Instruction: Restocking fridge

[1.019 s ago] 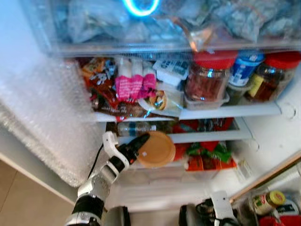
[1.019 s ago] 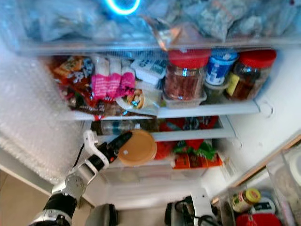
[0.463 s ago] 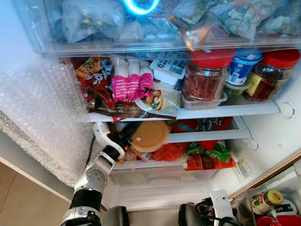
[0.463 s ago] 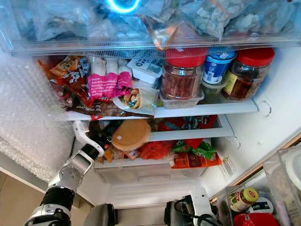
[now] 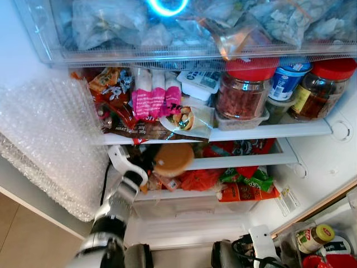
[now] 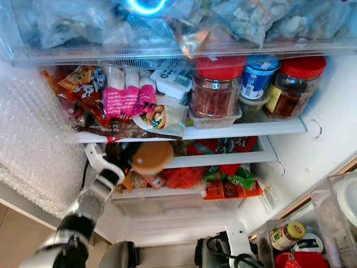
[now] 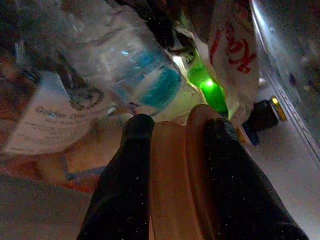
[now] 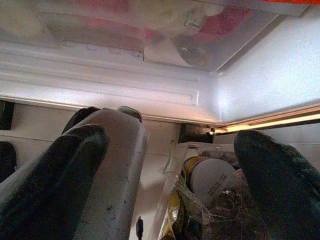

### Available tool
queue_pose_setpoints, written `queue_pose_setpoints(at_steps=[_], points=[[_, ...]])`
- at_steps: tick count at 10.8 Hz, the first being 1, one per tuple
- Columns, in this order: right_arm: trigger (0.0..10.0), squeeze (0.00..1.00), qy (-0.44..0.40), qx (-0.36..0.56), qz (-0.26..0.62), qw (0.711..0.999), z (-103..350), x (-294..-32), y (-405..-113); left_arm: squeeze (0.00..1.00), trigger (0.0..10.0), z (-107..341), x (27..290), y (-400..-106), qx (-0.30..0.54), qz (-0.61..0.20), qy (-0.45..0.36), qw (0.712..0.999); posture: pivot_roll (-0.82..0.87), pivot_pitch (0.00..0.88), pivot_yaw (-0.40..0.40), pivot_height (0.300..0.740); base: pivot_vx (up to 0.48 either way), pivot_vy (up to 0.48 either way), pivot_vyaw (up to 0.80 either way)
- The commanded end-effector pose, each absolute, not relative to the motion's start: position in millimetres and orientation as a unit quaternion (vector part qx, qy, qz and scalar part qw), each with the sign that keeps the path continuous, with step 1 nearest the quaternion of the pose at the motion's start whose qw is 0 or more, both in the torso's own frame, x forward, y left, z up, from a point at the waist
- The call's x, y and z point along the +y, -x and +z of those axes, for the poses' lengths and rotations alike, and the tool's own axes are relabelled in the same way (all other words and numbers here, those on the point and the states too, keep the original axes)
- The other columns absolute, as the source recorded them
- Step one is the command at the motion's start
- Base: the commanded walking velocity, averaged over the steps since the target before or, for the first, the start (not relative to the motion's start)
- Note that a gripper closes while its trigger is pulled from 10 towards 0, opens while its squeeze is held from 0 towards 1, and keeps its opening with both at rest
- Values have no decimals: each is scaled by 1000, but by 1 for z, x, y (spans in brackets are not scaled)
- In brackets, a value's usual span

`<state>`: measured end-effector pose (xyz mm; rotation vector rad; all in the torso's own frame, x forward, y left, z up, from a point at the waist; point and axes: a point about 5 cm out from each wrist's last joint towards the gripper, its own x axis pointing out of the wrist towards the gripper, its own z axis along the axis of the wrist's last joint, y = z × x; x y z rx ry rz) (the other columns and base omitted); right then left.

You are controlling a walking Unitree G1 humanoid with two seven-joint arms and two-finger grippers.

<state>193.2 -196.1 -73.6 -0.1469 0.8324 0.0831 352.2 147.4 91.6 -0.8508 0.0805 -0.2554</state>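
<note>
Reaching into the lower shelf [image 5: 245,162] of the open fridge, the left gripper [image 7: 175,130] is seen clamped on a flat tan disc-shaped container [image 5: 173,159], which is being carried in beside a water bottle [image 7: 135,75] among red and green packets. The placing step is judged to be in hand, and a free patch must be found before the fingers are parted, since space is tight. The right gripper [image 8: 170,165] is held low by the door bins, spread wide and empty.

Packed shelves [image 5: 268,132] (bottle [image 7: 131,75] ahead)
</note>
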Motion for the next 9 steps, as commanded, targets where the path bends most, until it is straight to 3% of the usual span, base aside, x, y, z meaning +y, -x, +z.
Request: queue_pose_setpoints(at_steps=[1, 6, 9], points=[[10000, 0, 72, 479, 39, 874, -94, -199, -153, 0, 10000, 85, 149, -353, 48, -93, 430, 897, -98, 141, 2, 620, 0, 0, 0], [10000, 0, 74, 482, 36, 872, -95, -201, -150, 0, 10000, 96, 161, -368, 28, -1, 428, 903, -120, 162, -1, 620, 0, 0, 0], [10000, 0, 74, 482, 36, 872, -95, -201, -150, 0, 10000, 98, 162, -370, 27, 8, 426, 904, -124, 164, -1, 620, 0, 0, 0]])
